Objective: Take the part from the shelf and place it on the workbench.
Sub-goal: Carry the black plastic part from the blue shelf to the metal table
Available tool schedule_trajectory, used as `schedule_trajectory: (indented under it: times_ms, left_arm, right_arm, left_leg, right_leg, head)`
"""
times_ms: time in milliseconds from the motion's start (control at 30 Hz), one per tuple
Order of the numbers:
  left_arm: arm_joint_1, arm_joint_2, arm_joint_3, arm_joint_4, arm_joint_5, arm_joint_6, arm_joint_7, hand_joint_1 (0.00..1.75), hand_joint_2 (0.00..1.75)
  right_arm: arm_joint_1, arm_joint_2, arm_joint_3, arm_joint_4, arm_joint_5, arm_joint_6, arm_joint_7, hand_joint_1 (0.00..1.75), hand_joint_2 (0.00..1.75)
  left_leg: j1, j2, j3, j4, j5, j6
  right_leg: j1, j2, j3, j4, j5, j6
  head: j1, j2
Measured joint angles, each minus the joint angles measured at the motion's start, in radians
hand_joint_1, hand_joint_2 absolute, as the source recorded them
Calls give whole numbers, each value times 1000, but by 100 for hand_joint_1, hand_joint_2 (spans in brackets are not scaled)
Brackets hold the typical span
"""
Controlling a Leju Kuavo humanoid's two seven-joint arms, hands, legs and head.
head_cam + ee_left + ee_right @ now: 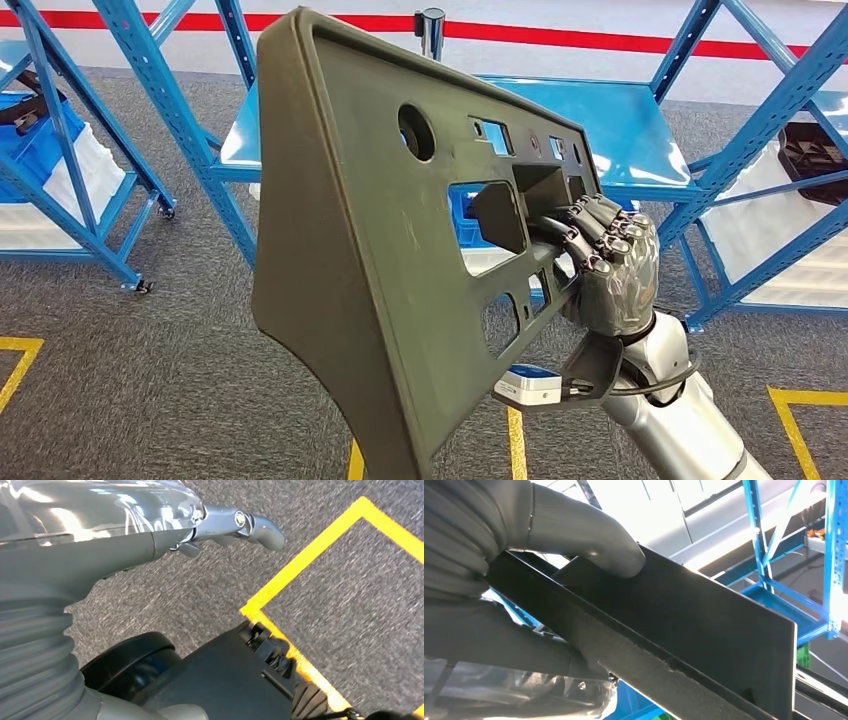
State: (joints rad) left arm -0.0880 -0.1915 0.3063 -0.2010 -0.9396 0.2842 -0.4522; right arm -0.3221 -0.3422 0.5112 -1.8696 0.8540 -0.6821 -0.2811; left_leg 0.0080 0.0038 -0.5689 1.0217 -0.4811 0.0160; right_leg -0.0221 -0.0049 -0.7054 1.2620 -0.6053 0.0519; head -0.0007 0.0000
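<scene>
Dark plastic part is off the blue shelf, raised upright in the right hand, fingers hooked through a cutout for carrying, while the left hand hangs empty, uncurled.

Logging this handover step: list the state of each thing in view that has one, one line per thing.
Black part: off the shelf, held up, tilted.
Right hand: grips the part, fingers through a cutout.
Left hand: holds nothing, hangs over the carpet.
Blue shelf: top surface bare.
</scene>
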Motion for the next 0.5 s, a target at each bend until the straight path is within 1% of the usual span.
schedule_trajectory:
  times_ms: [33, 67, 100, 133, 167, 200, 233, 267, 300, 333, 367, 400, 433, 467, 500]
  left_arm:
    - [0, 0, 0, 0, 0, 0, 0, 0, 175]
    - [1, 0, 0, 0, 0, 0, 0, 0, 175]
    - [1, 0, 0, 0, 0, 0, 0, 0, 175]
    - [1, 0, 0, 0, 0, 0, 0, 0, 175]
    - [0, 0, 0, 0, 0, 0, 0, 0, 175]
    - [0, 0, 0, 0, 0, 0, 0, 0, 175]
    - [-1, 0, 0, 0, 0, 1, 0, 0, 175]
    - [-1, 0, 0, 0, 0, 1, 0, 0, 175]
    - [-1, 0, 0, 0, 1, 1, 0, 0, 175]
    - [0, 0, 0, 0, 2, 2, 0, 0, 175]
    - [0, 0, 0, 0, 3, 2, 0, 0, 175]
    - [0, 0, 0, 0, 4, 2, 0, 0, 175]
    - [0, 0, 0, 0, 4, 2, -3, 0, 175]
    - [0, 1, 0, 0, 4, 2, -10, 0, 175]
    - [0, 1, 0, 0, 4, 0, -20, 0, 175]
  right_arm:
    - [2, 0, 0, 0, 0, 0, 0, 169, 175]
    - [4, 0, 0, 0, 0, 0, 0, 169, 175]
    - [6, 0, 0, 0, 0, 0, 0, 169, 175]
    - [6, 0, 0, 0, 0, 0, 0, 169, 175]
    - [5, 0, 0, 0, -2, 0, 0, 169, 175]
    - [5, 0, 0, 0, -5, 0, 0, 169, 175]
    - [5, 0, 0, 0, -14, 2, -1, 169, 175]
    - [6, 0, 0, 0, -31, 7, -3, 169, 175]
    - [7, 0, 0, 0, -55, 14, -6, 169, 175]
    - [8, 1, 1, 0, -83, 23, -10, 169, 175]
    - [8, 2, 2, 0, -110, 31, -14, 169, 175]
    - [9, 2, 3, 0, -130, 36, -17, 169, 175]
    - [11, 3, 3, 0, -143, 37, -20, 169, 175]
    - [14, 4, 4, 0, -147, 36, -23, 169, 175]
    - [18, 5, 4, 0, -147, 34, -25, 169, 175]
  left_leg:
    - [-1, 0, -10, 0, 8, 0]
    - [-1, 0, -20, 1, 15, -1]
    - [0, 0, -27, 1, 21, -4]
    - [0, 0, -33, 2, 26, -7]
    - [-1, -1, -38, 4, 31, -11]
    - [-2, -1, -43, 5, 36, -16]
    - [-4, -1, -47, 6, 42, -22]
    - [-5, -1, -50, 6, 49, -28]
    - [-5, -1, -53, 6, 54, -35]
    - [-3, -1, -57, 9, 52, -40]
    - [-2, -1, -64, 21, 38, -44]
    - [-1, -1, -76, 53, 8, -47]
    - [1, -2, -94, 107, -35, -49]
    - [1, -2, -114, 174, -78, -50]
    - [1, -2, -130, 240, -109, -51]
  right_leg:
    - [0, 0, -2, 35, -9, 0]
    - [0, 0, 14, 32, 2, 0]
    - [0, 0, 50, -11, 27, 0]
    - [0, 0, 99, -82, 53, -1]
    - [2, 0, 150, -158, 71, -3]
    - [4, 1, 186, -216, 79, -6]
    - [6, 2, 205, -252, 80, -9]
    - [8, 3, 208, -262, 77, -12]
    - [7, 4, 201, -261, 80, -17]
    - [4, 3, 194, -261, 85, -22]
    - [1, 2, 186, -261, 91, -29]
    - [-2, 1, 178, -262, 98, -37]
    - [-2, 0, 171, -262, 103, -41]
    - [0, 0, 163, -262, 109, -45]
    - [1, -1, 155, -261, 114, -46]
  head:
    - [6, 0]
    - [11, 0]
    - [15, 0]
    - [20, 0]
    - [24, 0]
    - [27, 0]
    - [27, 0]
    - [26, 0]
    - [24, 0]
    - [22, 0]
    - [18, 0]
    - [13, 0]
    - [6, 0]
    - [-1, 0]
    - [-6, 0]
